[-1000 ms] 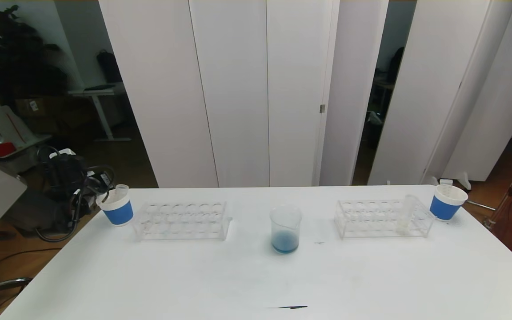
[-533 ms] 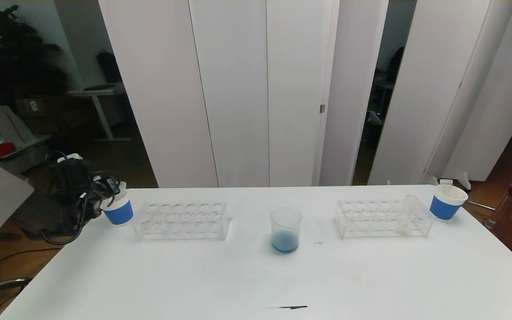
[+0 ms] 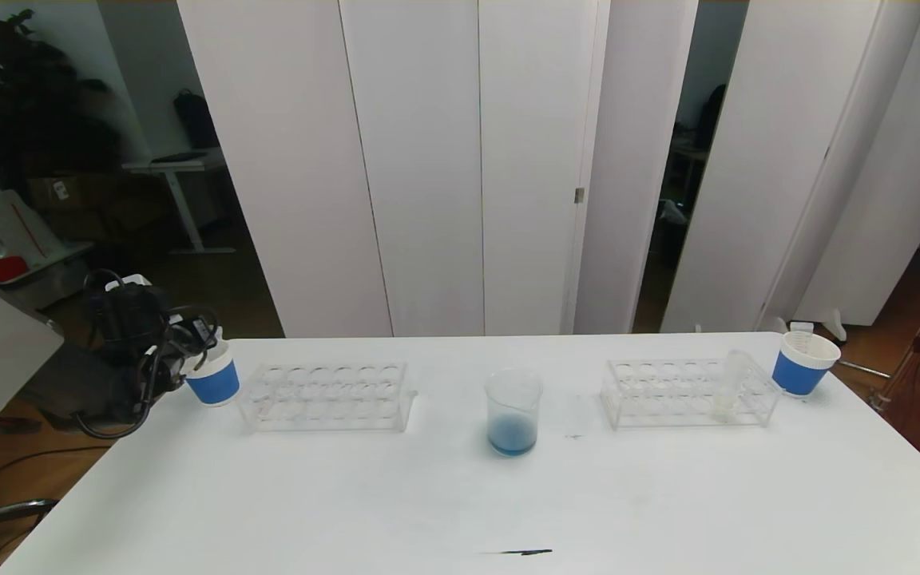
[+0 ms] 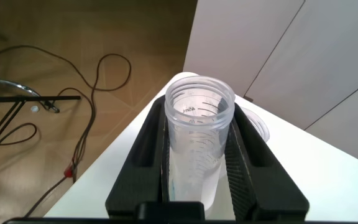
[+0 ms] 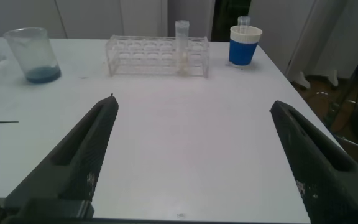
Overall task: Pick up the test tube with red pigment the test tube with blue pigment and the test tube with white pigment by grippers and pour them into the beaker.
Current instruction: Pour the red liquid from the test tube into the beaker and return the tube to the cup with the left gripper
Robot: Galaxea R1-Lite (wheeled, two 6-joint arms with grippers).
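The beaker (image 3: 513,412), holding blue liquid, stands mid-table between two clear racks; the test tube with white pigment (image 3: 729,386) sits upright in the right rack (image 3: 688,392). The left gripper (image 4: 199,163) clamps an emptied tube (image 4: 197,146) above the left paper cup (image 3: 212,376). The right gripper (image 5: 197,155) hangs wide open over the table's near right part.

Matt white table (image 3: 348,495), smooth. Clear glossy plastic racks (image 3: 324,395), beaker (image 3: 513,411) and tube (image 4: 197,146); matt black plastic left gripper (image 4: 199,171). Paper cup (image 3: 803,363) at 2 o'clock.
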